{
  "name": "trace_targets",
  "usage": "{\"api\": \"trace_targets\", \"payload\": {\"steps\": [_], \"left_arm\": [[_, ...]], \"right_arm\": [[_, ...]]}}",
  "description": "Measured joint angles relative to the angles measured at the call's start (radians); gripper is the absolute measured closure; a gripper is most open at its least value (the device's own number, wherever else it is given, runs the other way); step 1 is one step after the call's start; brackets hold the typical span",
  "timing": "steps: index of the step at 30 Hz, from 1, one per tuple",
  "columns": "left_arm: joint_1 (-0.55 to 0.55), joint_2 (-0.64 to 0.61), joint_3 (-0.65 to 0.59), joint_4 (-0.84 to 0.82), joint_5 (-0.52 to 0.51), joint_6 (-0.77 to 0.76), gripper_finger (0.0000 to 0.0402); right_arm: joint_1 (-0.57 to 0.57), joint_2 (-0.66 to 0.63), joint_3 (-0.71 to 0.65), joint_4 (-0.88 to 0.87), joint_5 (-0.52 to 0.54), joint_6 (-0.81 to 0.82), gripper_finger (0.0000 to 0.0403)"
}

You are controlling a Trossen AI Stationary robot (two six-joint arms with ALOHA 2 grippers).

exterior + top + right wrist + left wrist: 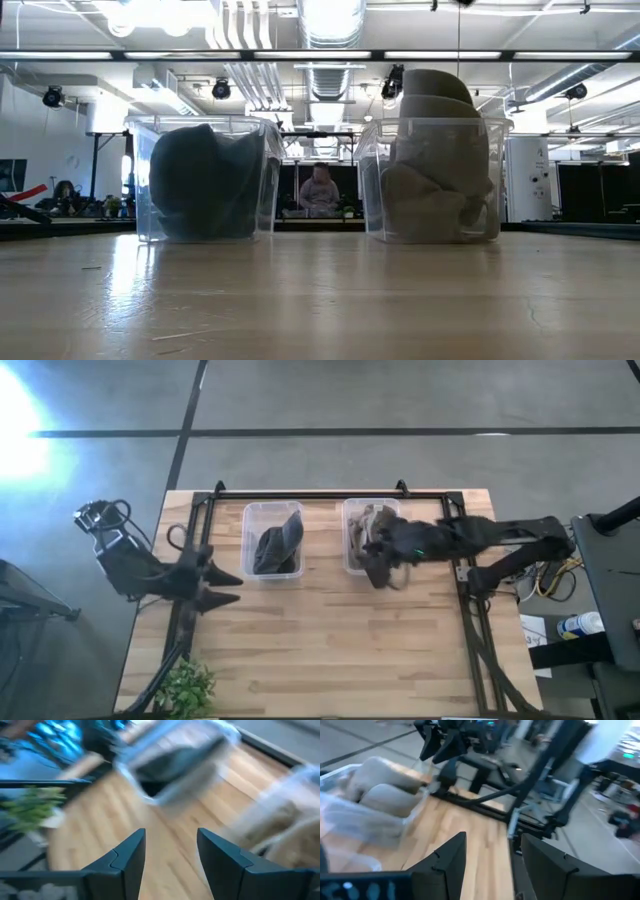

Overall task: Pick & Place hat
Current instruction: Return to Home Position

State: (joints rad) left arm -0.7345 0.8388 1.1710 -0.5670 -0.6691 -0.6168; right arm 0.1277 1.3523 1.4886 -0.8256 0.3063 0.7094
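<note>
Now, status at this entry: the brown caps [435, 150] sit piled in the right bin [348, 530], the top one rising above its rim in the low view. The left bin [247, 540] holds a dark hat [278, 548]. We see no cap lying loose on the table [330, 650], so we judge the placing done, with only the retreat to the rest pose left.

Right gripper [171, 834]: fingers apart, nothing between them. In the high view it hangs at the near edge of the right bin, with the arm stretched in from the right side across the bin's corner.

Left gripper [238, 587]: fingers apart, empty, at the left side of the table just beside the left bin. It is moving too.

Notes for doing the retreat well:
- We would swing the right gripper back now, as it is already well above the rim. The arm passes high over the bin, though the top cap stands proud of it.
- We would keep the fingers apart, so that no cap brim gets pinched and dragged out.
- We would move slowly, since the bin is light plastic and a knock would likely shift it.
- The plant [186, 686] at the near left corner is well apart from both arms, so it is no concern
</note>
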Motion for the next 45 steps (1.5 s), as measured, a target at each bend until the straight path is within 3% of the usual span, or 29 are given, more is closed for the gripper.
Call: {"api": "trace_targets", "payload": {"steps": [6,11,14,18,21,28,35,39,45], "left_arm": [[0.024,-0.063,-0.124,0.242,0.165,0.199,0.0218],[0.092,-0.060,-0.345,0.675,0.283,0.285,0.0218],[0.160,-0.014,-0.501,0.967,0.387,0.273,0.0218],[0.268,-0.008,-0.607,1.137,0.491,0.218,0.0218],[0.373,-0.070,-0.622,1.065,0.522,0.215,0.0218],[0.655,-0.286,-0.556,0.595,0.704,0.198,0.0218],[0.706,-0.453,-0.602,0.512,0.757,0.192,0.0218],[0.706,-0.526,-0.673,0.522,0.764,0.166,0.0218],[0.706,-0.641,-0.759,0.492,0.764,0.119,0.0218]], "right_arm": [[0.234,-0.084,-0.029,0.022,0.270,-0.033,0.0232],[0.424,-0.081,-0.063,0.024,0.524,0.031,0.0232],[0.483,-0.051,-0.079,0.023,0.564,0.114,0.0232],[0.510,-0.020,-0.091,0.017,0.566,0.203,0.0232],[0.513,-0.019,-0.098,0.010,0.582,0.251,0.0232],[0.527,-0.098,-0.147,-0.091,0.640,0.366,0.0232],[0.567,-0.165,-0.312,-0.041,0.767,0.489,0.0232],[0.569,-0.189,-0.453,0.145,0.743,0.517,0.0232],[0.569,-0.250,-0.642,0.553,0.672,0.367,0.0232]]}}
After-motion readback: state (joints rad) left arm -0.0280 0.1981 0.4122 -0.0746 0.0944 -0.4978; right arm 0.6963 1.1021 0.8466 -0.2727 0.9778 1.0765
